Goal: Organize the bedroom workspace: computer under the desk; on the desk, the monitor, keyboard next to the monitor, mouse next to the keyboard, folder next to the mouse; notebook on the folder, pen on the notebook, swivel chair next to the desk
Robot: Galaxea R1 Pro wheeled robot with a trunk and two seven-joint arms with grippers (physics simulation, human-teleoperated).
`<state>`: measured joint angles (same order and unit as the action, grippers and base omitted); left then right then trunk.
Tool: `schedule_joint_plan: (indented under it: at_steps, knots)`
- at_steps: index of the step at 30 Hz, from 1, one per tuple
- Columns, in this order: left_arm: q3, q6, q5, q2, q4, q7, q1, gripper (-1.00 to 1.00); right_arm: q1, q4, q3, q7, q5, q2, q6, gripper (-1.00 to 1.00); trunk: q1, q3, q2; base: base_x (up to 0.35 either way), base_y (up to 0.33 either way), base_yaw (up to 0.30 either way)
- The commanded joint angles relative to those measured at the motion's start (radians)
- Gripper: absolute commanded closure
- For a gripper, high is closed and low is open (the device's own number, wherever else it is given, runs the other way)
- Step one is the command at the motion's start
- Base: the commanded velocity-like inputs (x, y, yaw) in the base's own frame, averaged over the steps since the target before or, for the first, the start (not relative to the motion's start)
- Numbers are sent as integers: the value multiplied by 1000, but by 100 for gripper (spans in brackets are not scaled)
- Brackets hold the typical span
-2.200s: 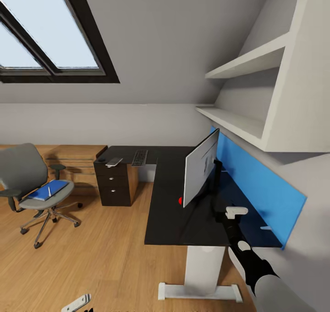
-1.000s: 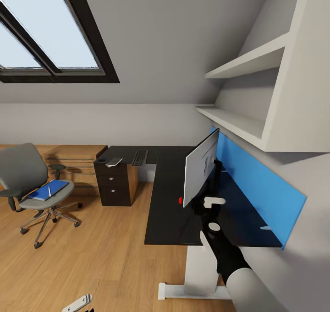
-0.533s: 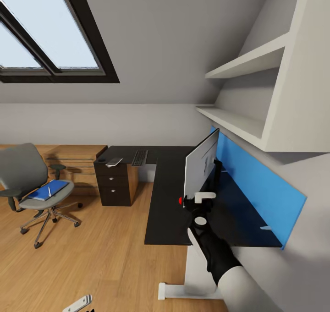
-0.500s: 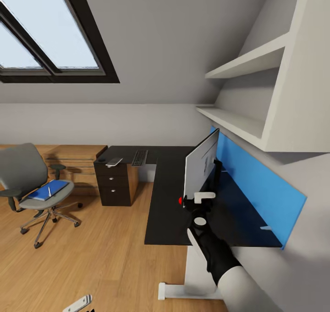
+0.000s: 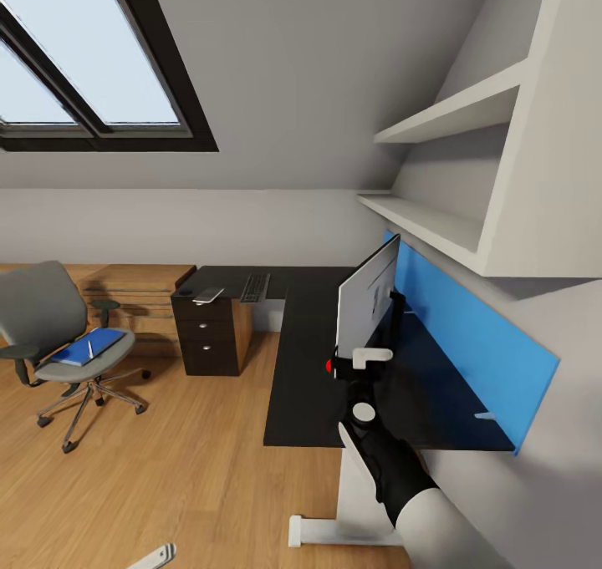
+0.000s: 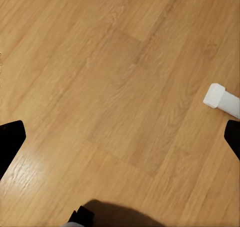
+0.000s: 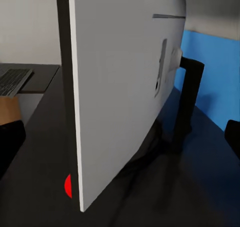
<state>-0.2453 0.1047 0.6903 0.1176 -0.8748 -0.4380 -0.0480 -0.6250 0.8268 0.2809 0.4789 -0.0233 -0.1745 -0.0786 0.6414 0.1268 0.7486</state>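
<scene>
The right tool [image 5: 361, 367], fingers apart, has closed in on the monitor [image 5: 366, 302] edge at the table's [image 5: 309, 385] five o'clock, ready to grip

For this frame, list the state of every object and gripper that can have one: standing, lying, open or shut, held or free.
Wide flat monitor: upright on glossy black desk, ungripped.
Slim silver-framed keyboard: flat on desk's far wing.
Bright-blue folder: flat on grey swivel chair seat.
Thin white pen: lying on the folder.
Dark drawer unit: drawers shut.
Right gripper: open, at monitor's near edge.
Left gripper: open, over wood floor.
</scene>
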Motion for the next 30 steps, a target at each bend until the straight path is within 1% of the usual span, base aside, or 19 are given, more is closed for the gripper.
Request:
schedule_joint_plan:
  at_steps: [1,6,19,24,27,28,30]
  knots:
    - [-5,2,4,1,-2,-8,-1,-100,-1,-1,2,6,-7,0,-4,-100,0,2,1,0,0,0]
    - [-5,2,1,-1,-1,-8,0,-100,1,-1,1,6,-35,0,-13,-100,0,2,1,38,27,0]
    - [-5,2,0,-1,-1,-6,-1,-100,14,-1,1,5,-57,0,-16,-100,0,2,1,221,157,0]
    - [-5,2,0,0,0,-5,-1,-100,14,-2,1,5,-59,0,-17,-100,0,2,1,251,42,0]
    - [-5,3,0,-1,0,-5,0,-100,14,-2,1,44,-60,0,-15,-100,0,2,1,46,6,0]
    - [-5,2,0,-1,0,-5,-1,-100,14,-2,1,67,-60,0,-15,-100,0,2,1,13,2,0]
    - [-5,2,0,-1,0,-5,-1,-100,14,-2,1,74,-60,0,-15,-100,0,2,1,9,1,0]
